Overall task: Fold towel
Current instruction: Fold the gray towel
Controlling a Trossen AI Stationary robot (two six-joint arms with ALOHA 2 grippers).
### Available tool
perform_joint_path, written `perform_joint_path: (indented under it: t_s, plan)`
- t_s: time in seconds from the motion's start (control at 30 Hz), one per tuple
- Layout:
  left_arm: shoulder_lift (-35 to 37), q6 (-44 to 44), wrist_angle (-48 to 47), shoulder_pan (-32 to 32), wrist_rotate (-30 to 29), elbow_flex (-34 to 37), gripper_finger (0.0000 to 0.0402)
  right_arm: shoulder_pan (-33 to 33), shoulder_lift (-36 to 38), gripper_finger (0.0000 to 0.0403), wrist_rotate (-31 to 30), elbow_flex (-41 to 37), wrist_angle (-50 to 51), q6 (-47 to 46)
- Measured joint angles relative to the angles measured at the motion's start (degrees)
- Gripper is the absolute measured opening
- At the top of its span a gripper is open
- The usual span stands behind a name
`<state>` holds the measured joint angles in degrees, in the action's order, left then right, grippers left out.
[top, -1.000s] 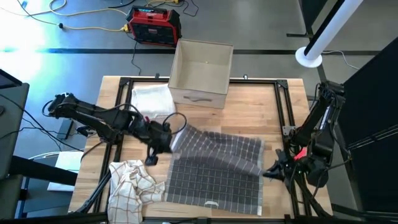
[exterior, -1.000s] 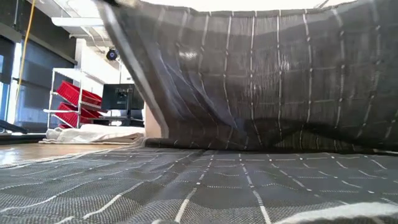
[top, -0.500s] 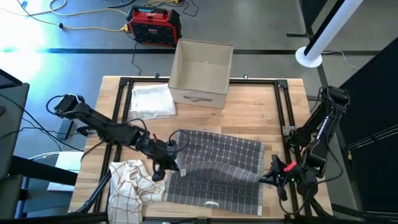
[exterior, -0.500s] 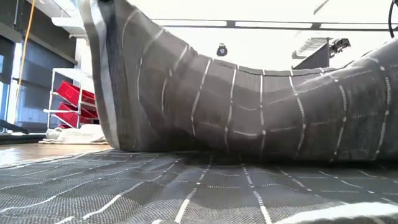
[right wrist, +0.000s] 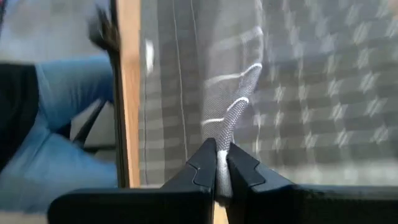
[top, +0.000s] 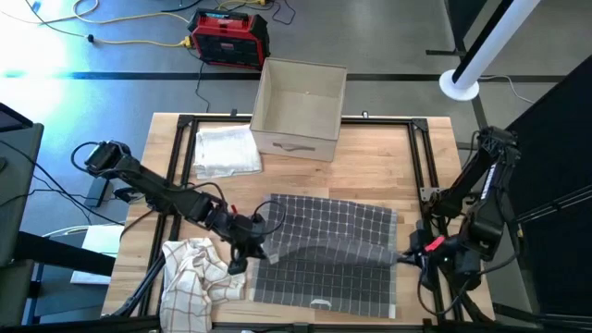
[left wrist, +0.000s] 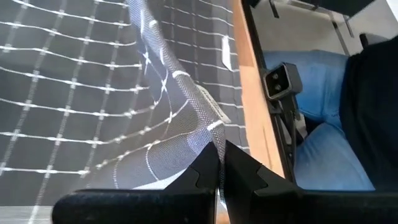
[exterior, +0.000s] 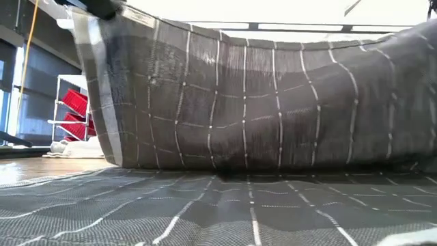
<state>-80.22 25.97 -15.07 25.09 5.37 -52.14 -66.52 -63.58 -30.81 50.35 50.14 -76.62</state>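
Grippers, left [top: 252, 248] and right [top: 411, 252], I see clamped on the dark grey white-gridded towel's [top: 326, 250] lifted corners.

Dark grey towel [top: 324, 250] with a white grid, half-folded: far part raised and doubled over the flat part near the table's front edge.

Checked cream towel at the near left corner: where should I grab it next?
Judging by the high view, take the checked cream towel by its upper edge, from above. It lies crumpled, so raised folds offer the fingers a pinch. Both grippers, left and right, are shut on the grey towel.
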Motion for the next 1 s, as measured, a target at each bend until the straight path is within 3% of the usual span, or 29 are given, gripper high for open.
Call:
perform_joint_path:
  t_s: [0.13,0.23,0.67,0.87,1.0]
  plan:
    - [-2.24,0.72,0.23,1.72,0.13,-0.02,0.0000,0.00,-2.62,0.0000,8.76,-4.66,-8.19,-4.33]
    - [-4.75,0.89,2.10,2.36,0.37,-0.02,0.0000,0.00,-4.43,0.0000,11.99,-7.09,-13.71,-4.51]
    - [-14.84,7.51,9.70,2.57,7.64,-0.04,0.0006,0.22,-11.40,0.0001,14.53,-7.96,-21.92,-4.44]
    - [-17.42,16.03,10.93,2.68,13.45,-0.05,0.0064,1.45,-15.09,0.0001,21.68,-7.96,-26.43,-7.57]
    - [-17.94,18.95,10.51,2.68,13.64,-0.04,0.0124,2.71,-16.93,0.0014,24.08,-7.96,-30.62,-8.64]
